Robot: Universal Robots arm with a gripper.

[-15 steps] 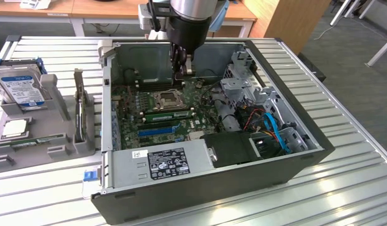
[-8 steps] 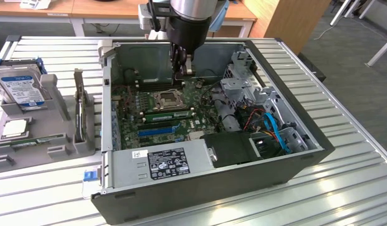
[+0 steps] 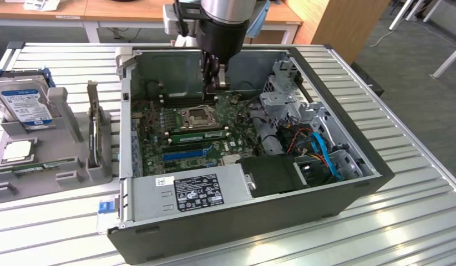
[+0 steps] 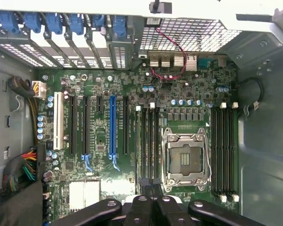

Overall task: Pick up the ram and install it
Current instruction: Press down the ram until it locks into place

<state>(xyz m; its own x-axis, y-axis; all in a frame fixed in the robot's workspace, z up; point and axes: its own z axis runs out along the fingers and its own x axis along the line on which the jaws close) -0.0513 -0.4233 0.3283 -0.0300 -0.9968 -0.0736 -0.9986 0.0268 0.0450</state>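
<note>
A slatted metal bench [image 3: 405, 221] carries an open PC case [image 3: 346, 144]. The ram [image 4: 149, 141] stands on edge in a slot beside the CPU socket [image 4: 185, 157], directly under the claw [image 4: 153, 203], whose fingers are pressed together, holding nothing. A crooked push could leave it half-seated or stress the motherboard [image 4: 179, 94].

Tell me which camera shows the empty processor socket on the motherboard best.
The wrist view: it looks straight down on the processor socket, so its metal frame and the bare square inside are plain. The exterior view shows the same socket from a slant, inside the open computer case, just below the arm.
</note>
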